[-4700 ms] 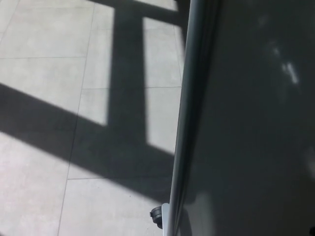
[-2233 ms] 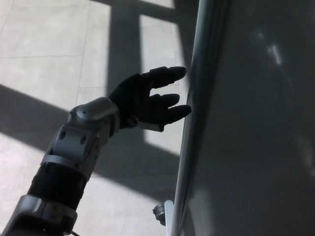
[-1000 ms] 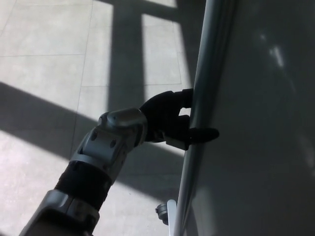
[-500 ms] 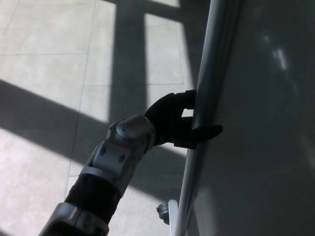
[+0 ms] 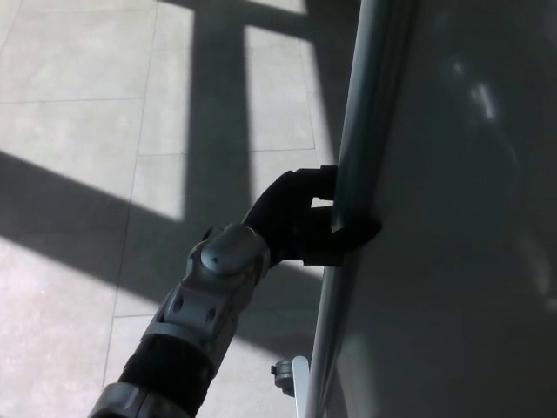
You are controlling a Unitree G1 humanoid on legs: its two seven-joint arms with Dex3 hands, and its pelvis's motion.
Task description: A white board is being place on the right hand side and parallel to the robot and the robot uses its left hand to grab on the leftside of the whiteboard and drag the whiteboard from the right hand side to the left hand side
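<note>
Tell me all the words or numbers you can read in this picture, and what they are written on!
None: no word, number, label or sign can be read anywhere.
whiteboard: its surface is blank, with only pale light reflections.
left hand: plain black, shut on the board's edge, no markings visible.
floor tiles: bare, only sunlight and shadows.

- The whiteboard (image 5: 452, 226) is seen upright on the tiled floor (image 5: 78, 131), its grey face in shadow.
- Its rounded left edge rail (image 5: 361, 148) is tilted slightly.
</note>
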